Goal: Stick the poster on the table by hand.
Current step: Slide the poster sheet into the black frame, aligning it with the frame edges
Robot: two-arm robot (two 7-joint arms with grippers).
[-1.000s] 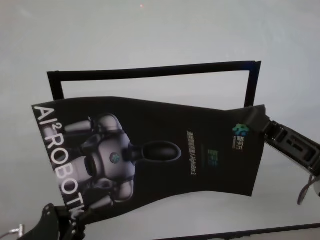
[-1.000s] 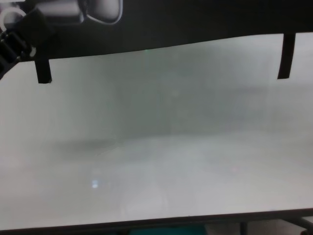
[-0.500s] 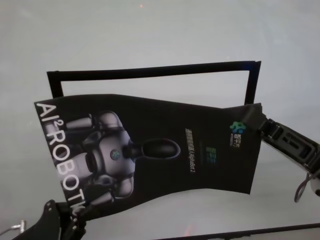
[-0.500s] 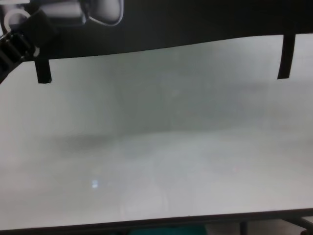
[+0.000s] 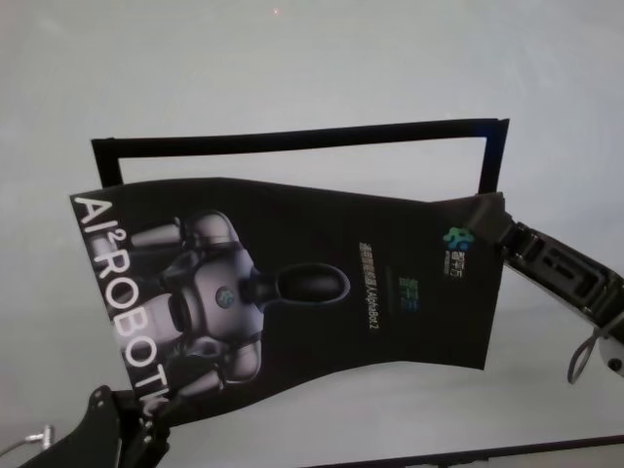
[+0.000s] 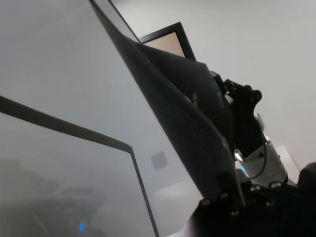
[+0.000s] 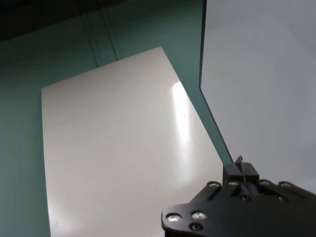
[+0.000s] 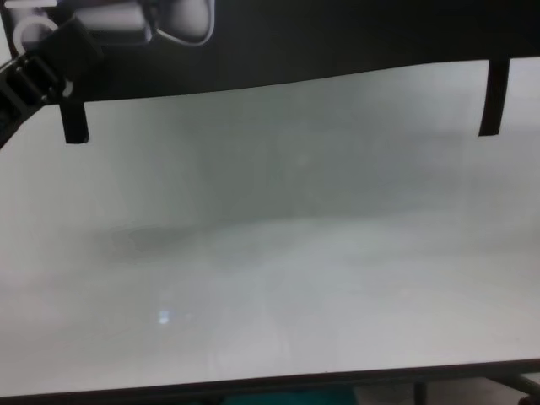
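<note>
The poster [image 5: 312, 292], black with a grey-white robot and white lettering, hangs in the air over the table [image 5: 292, 58], sagging between my two grippers. My left gripper [image 5: 154, 417] is shut on its near left corner. My right gripper [image 5: 492, 226] is shut on its right edge. In the chest view the poster's lower edge [image 8: 337, 38] crosses the top, with two black tape strips [image 8: 74, 122] on the table showing below it, and the left gripper [image 8: 72, 40] shows at the upper left. The left wrist view shows the poster [image 6: 187, 123] edge-on in my left gripper [image 6: 232, 195].
A black tape outline [image 5: 292, 138] with three sides lies on the table just beyond the poster. The table's near dark edge [image 8: 270, 384] runs along the bottom of the chest view. The right wrist view shows a white board [image 7: 113, 148] on a green floor beside the table.
The poster has drifted slightly away from me, toward the tape outline. The right gripper has moved a little up and left in the head view; the left corner has shifted slightly right.
</note>
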